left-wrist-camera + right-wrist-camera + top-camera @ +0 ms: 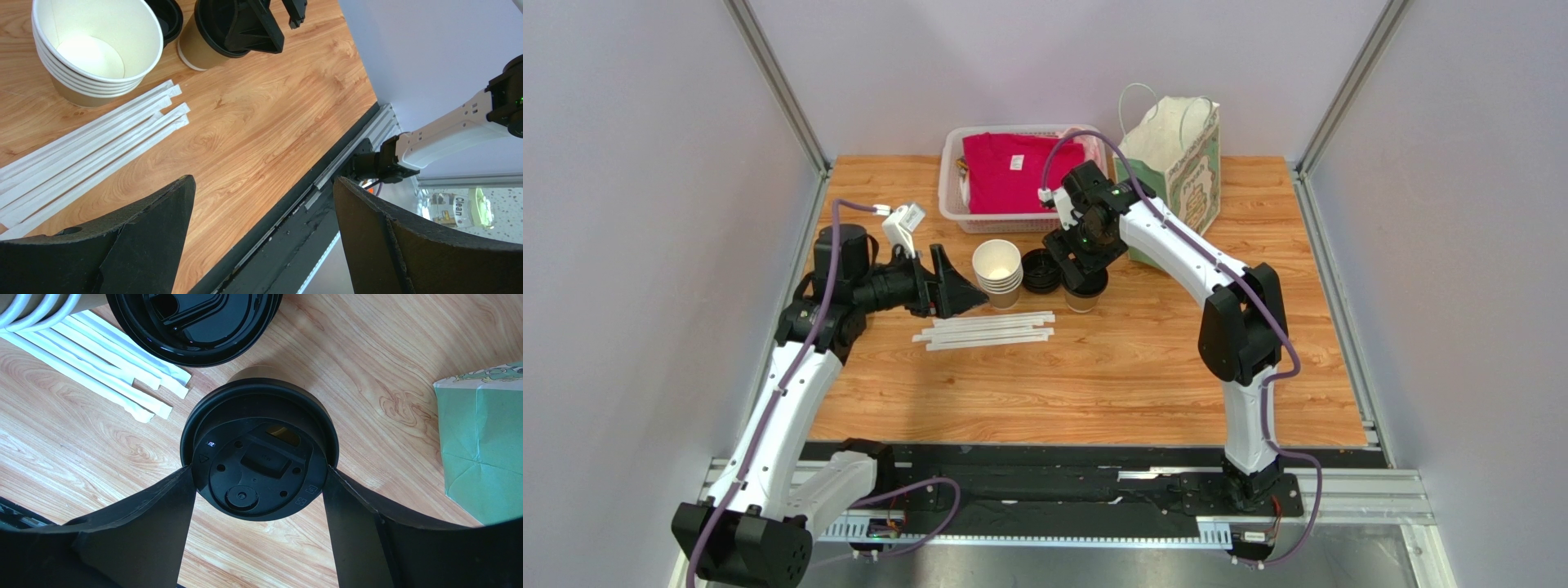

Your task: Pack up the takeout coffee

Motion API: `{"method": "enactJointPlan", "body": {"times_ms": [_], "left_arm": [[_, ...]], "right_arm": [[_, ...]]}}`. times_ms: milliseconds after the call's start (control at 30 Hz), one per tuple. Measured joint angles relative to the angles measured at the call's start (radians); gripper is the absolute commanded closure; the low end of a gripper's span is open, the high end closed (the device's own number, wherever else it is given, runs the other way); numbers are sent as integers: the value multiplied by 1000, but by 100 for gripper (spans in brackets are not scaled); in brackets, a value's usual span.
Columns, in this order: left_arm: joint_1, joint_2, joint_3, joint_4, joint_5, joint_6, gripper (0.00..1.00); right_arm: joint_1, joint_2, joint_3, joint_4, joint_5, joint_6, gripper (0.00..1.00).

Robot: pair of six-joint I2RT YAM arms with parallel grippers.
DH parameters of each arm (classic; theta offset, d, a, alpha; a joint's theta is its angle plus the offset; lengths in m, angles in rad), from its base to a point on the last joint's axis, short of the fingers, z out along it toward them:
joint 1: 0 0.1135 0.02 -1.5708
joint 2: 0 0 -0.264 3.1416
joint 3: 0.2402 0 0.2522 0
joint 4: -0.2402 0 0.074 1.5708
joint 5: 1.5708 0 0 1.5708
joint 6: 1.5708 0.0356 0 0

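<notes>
Blunt black wedge fingers [141, 527] of the right pincer [259, 478] are letting go of the round, glossy black plastic lid [258, 410] on the takeout coffee [1085, 289]. That one small tan paper cup stands upright on the wood-grain surface [1136, 368], near its middle toward the far edge.

Seen from above, a pile of spare lids [1038, 272] sits just beside the coffee at 9 o'clock; their number cannot be told. Further toward 9 o'clock is one stack of nested cups [92, 55], cream-white inside, about five rims showing. At least four flat, white paper-wrapped straws [92, 141] lie side by side at 8 o'clock.

One green paper bag [1173, 159] with white handles stands at 1 o'clock. One translucent plastic basket [952, 184] at 11 o'clock holds one folded red garment [1014, 169].

At 9 o'clock the left pincer [263, 184] hovers with its fingers wide apart, holding nothing.
</notes>
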Motion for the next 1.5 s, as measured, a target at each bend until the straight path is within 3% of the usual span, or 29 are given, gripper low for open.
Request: {"method": "enactJointPlan", "body": {"times_ms": [700, 867, 900, 1000, 1200, 1367, 1500], "left_arm": [[8, 5, 0, 0, 4, 0, 9], [15, 15, 1, -4, 3, 6, 7], [20, 18, 5, -14, 4, 10, 6], [55, 34, 42, -66, 3, 46, 3], [198, 86, 214, -256, -24, 216, 2], [386, 170, 358, -411, -119, 404, 18], [469, 282, 408, -473, -233, 544, 41]], "right_arm": [[0, 2, 0, 0, 0, -3, 18], [0, 2, 3, -7, -4, -3, 11], [0, 2, 7, -11, -4, -3, 6], [0, 2, 40, -37, -4, -4, 0], [-11, -50, 97, -58, -18, -5, 0], [-18, -150, 116, -59, -48, -6, 0], [-21, -219, 112, -57, -87, -2, 0]]}}
